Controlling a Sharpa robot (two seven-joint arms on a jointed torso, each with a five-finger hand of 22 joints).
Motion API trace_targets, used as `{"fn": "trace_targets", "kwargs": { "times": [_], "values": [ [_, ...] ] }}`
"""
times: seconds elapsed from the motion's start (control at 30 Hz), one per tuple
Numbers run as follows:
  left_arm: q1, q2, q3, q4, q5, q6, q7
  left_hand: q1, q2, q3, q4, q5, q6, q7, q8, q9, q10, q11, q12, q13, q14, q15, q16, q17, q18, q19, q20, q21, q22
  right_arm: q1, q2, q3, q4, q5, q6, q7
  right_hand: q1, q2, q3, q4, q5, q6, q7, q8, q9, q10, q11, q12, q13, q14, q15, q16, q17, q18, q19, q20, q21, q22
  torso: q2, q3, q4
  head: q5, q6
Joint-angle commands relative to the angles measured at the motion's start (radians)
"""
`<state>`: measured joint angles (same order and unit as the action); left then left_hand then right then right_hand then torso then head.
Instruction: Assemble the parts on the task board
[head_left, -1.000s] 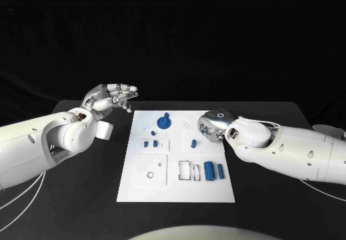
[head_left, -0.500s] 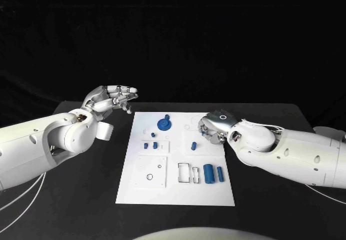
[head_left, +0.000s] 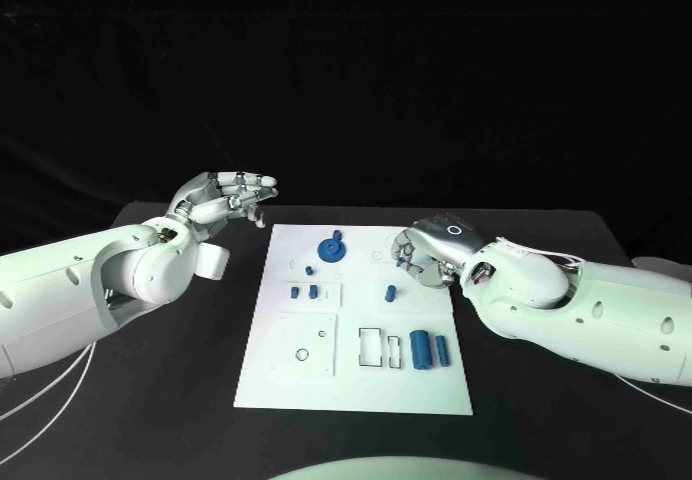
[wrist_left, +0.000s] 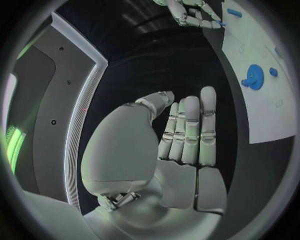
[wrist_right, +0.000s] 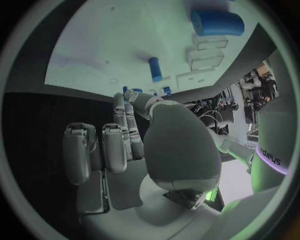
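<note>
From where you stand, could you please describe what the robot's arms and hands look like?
Both arms are smooth, rounded white shells with small dark dots. The left hand and right hand are silver and white with jointed fingers. A ring mark sits on the back of the right hand, thin white cables run at its wrist, and pale cables trail under the left arm.

- My left robot hand (head_left: 224, 200) looks white with silvery metal parts and a satin sheen; its palm (wrist_left: 122, 150) reads smooth and faintly glossy.
- My right robot hand (head_left: 426, 250) has a silver finish, with a polished back.
- Both arms (head_left: 87, 290) look like smooth, glossy white plastic.
- The board (head_left: 325, 385) is flat, matt white.
- The parts, such as the cylinder (head_left: 420, 350), seem smooth blue plastic.
- The tabletop (head_left: 173, 400) is matt black.
</note>
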<state>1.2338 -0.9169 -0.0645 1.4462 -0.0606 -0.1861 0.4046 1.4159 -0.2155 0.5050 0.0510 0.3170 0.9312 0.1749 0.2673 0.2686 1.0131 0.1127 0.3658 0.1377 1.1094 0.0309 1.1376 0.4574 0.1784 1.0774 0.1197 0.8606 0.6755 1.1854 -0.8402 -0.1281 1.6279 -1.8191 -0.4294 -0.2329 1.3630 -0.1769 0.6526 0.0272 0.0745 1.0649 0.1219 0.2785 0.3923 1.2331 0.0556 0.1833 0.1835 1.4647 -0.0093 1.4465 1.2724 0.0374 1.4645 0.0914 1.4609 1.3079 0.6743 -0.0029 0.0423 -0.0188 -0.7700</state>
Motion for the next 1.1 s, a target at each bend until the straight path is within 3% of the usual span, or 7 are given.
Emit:
{"fn": "trace_targets", "kwargs": {
  "times": [0.03,0.17,0.33,0.47,0.7,0.8,1.1],
  "values": [
    [0.001,0.003,0.001,0.002,0.009,0.005,0.002,0.000,0.010,0.000,-0.007,0.005,-0.005,0.001,0.006,0.001,-0.008,-0.002,0.007,0.001,-0.007,-0.002,0.004,-0.001,0.006,-0.003,-0.004,-0.003,-0.001,0.000,0.003,0.001,0.028,0.026,-0.039,0.018,-0.010,0.000,-0.002,-0.004,-0.007,0.008,0.003,0.003,0.001,0.006,0.000,-0.003,-0.001,0.052,-0.009,0.004,0.000,-0.012,0.053,-0.004,0.005,0.212,0.001,0.0008,0.0014,0.013,0.000],
    [0.001,0.007,0.001,0.003,0.012,0.007,0.001,0.000,0.010,0.000,-0.007,0.006,-0.006,0.002,0.006,0.001,-0.009,-0.001,0.008,0.001,-0.008,-0.002,0.004,-0.002,0.006,-0.003,-0.004,-0.004,-0.001,-0.006,0.026,0.001,0.054,0.045,-0.045,0.029,-0.011,0.000,-0.002,-0.004,-0.007,0.007,0.003,0.003,0.001,0.006,0.000,-0.004,-0.001,0.052,-0.009,0.004,-0.001,-0.012,0.054,-0.004,0.005,0.213,0.000,-0.0012,0.0021,0.032,-0.002],
    [0.001,0.016,0.001,0.004,0.015,0.007,0.003,0.000,0.010,0.000,-0.007,0.006,-0.006,0.002,0.006,0.001,-0.009,-0.001,0.008,0.001,-0.008,-0.002,0.004,-0.002,0.006,-0.003,-0.004,-0.004,-0.001,-0.026,0.074,0.000,0.071,0.058,-0.047,0.044,-0.012,0.001,-0.002,-0.004,-0.008,0.007,0.003,0.003,0.002,0.006,0.000,-0.004,-0.001,0.052,-0.009,0.003,-0.003,-0.012,0.053,-0.004,0.004,0.212,0.000,-0.0022,0.0036,0.066,-0.013],
    [0.001,0.024,0.001,0.006,0.018,0.004,0.005,0.000,0.010,0.000,-0.008,0.006,-0.006,0.002,0.007,0.001,-0.010,-0.001,0.009,0.002,-0.009,-0.001,0.003,-0.002,0.006,-0.004,-0.004,-0.004,-0.002,-0.048,0.112,-0.001,0.071,0.062,-0.045,0.053,-0.013,0.001,-0.002,-0.003,-0.008,0.006,0.003,0.003,0.002,0.006,0.000,-0.005,-0.001,0.051,-0.009,0.002,-0.005,-0.012,0.053,-0.004,0.004,0.212,0.000,-0.0026,0.0045,0.079,-0.018],
    [0.001,0.038,0.001,0.015,0.021,-0.004,0.008,0.000,0.010,0.000,-0.008,0.006,-0.006,0.002,0.007,0.001,-0.011,-0.001,0.009,0.002,-0.009,-0.001,0.003,-0.002,0.006,-0.004,-0.004,-0.004,-0.002,-0.093,0.179,-0.007,0.044,0.075,-0.030,0.067,-0.014,0.003,-0.001,-0.003,-0.008,0.005,0.004,0.003,0.002,0.006,0.000,-0.006,-0.001,0.051,-0.009,0.002,-0.006,-0.011,0.051,-0.004,0.001,0.211,0.000,-0.0069,0.0057,0.097,-0.032],
    [0.001,0.043,0.001,0.018,0.021,-0.005,0.008,0.000,0.010,0.000,-0.008,0.006,-0.006,0.002,0.007,0.001,-0.011,-0.001,0.009,0.002,-0.009,-0.001,0.003,-0.002,0.006,-0.004,-0.004,-0.004,-0.002,-0.107,0.196,-0.009,0.031,0.079,-0.026,0.072,-0.015,0.003,-0.001,-0.003,-0.008,0.004,0.004,0.002,0.002,0.006,0.000,-0.006,-0.001,0.051,-0.009,0.001,-0.007,-0.011,0.050,-0.004,-0.001,0.210,0.001,-0.0053,0.0052,0.103,-0.041],
    [0.002,0.049,0.001,0.022,0.021,-0.007,0.008,0.000,0.010,0.000,-0.008,0.006,-0.007,0.002,0.007,0.001,-0.011,-0.001,0.010,0.002,-0.010,-0.001,0.003,-0.003,0.006,-0.004,-0.004,-0.004,-0.002,-0.135,0.229,-0.014,0.004,0.086,-0.015,0.079,-0.015,0.004,-0.001,-0.003,-0.008,0.004,0.004,0.002,0.002,0.005,0.001,-0.007,-0.002,0.051,-0.009,0.001,-0.007,-0.010,0.050,-0.004,-0.002,0.210,0.001,-0.0013,0.0018,0.118,-0.051]
  ]
}}
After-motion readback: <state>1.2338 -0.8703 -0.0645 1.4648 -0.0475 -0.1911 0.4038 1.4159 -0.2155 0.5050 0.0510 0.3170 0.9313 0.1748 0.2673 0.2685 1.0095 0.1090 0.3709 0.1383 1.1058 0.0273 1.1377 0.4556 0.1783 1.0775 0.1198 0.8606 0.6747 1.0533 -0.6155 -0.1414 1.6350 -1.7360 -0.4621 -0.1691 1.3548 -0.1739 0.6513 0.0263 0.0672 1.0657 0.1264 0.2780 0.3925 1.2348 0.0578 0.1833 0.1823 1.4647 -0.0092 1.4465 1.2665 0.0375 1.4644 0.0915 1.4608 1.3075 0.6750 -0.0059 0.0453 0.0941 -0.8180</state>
